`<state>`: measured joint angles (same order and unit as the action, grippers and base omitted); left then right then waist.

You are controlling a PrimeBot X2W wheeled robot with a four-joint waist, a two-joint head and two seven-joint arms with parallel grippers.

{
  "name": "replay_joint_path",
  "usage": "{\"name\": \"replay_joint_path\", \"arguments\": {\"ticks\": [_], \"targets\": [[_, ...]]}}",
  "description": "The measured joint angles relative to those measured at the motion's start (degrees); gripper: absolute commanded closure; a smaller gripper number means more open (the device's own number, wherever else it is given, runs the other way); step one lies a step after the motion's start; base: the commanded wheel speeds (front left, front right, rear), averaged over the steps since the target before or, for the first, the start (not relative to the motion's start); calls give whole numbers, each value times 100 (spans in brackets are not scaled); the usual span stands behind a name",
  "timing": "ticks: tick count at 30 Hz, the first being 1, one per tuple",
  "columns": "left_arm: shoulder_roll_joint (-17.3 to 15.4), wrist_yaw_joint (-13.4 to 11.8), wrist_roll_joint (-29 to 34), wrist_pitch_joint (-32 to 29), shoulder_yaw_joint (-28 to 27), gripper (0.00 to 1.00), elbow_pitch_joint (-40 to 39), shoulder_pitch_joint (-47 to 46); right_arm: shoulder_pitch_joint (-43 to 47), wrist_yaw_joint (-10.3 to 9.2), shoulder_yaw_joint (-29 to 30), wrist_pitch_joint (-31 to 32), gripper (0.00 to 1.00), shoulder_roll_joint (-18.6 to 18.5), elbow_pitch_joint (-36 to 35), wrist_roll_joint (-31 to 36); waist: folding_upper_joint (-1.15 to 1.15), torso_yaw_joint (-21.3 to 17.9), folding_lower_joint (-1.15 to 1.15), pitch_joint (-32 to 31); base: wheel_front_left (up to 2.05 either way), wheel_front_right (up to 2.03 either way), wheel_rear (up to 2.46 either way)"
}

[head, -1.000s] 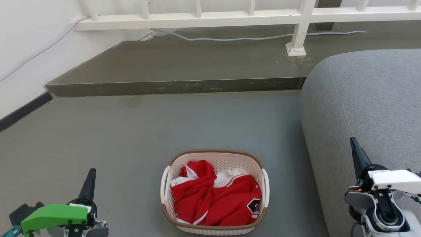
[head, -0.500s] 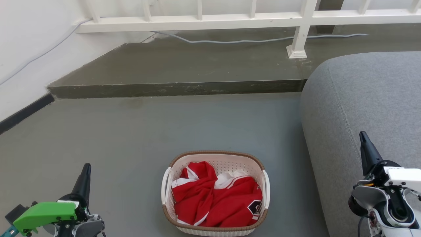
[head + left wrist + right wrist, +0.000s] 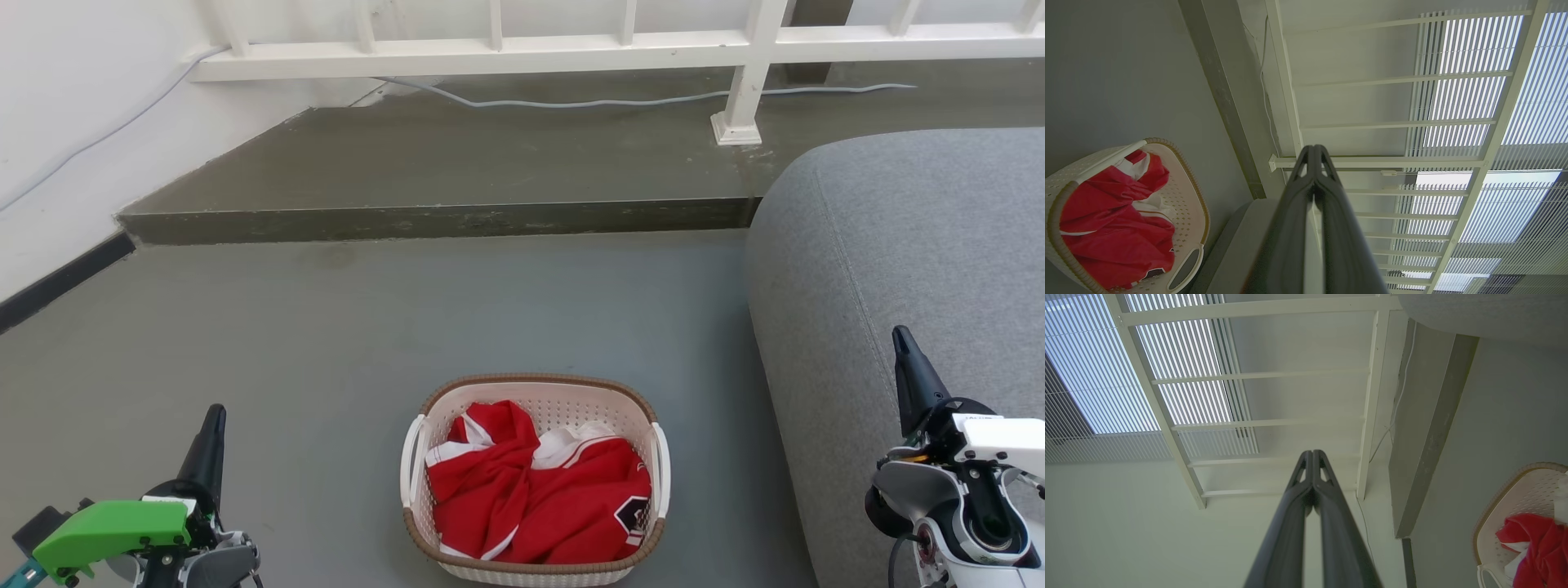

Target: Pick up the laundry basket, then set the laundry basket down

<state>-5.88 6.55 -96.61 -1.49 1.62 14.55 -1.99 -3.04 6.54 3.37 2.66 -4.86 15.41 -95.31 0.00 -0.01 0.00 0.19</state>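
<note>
Basket position: We found the laundry basket (image 3: 535, 380) standing upright on the floor (image 3: 326, 343), low in the middle of the head view, with both white side handles free.
Contents: A red garment (image 3: 539, 498) with white trim lay crumpled inside, none of it hanging over the rim.
Left hand: The left hand (image 3: 215, 412) hovered to the basket's left, well apart from it, its fingers pressed together on nothing.
Right hand: The right hand (image 3: 900, 333) showed against the sofa (image 3: 914, 245) to the basket's right, also well apart, its fingers likewise together and empty.
Reason for placement: The basket sat between the two hands with one handle turned toward each. We judged that this suited a lift from both sides.
Stage: The scene fitted a basket waiting to be lifted, or one set down again and let go. We could not settle which.
Surroundings: A raised step (image 3: 441, 219) ran across beyond the basket, with a white railing (image 3: 522, 51) and a pale cable (image 3: 571, 102) behind it.
Obstructions: The sofa stood just beside the right handle, leaving a narrow gap there. We judged that side the tighter approach, since only bare floor lay to the left.
</note>
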Motion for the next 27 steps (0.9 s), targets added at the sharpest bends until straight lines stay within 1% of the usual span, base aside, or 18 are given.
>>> {"name": "replay_joint_path", "arguments": {"ticks": [27], "targets": [[0,31,0,-5,-20,100,78,-53,-4,1,11,3,100,0,40,0,0,0,0,-2,0,0,0]]}}
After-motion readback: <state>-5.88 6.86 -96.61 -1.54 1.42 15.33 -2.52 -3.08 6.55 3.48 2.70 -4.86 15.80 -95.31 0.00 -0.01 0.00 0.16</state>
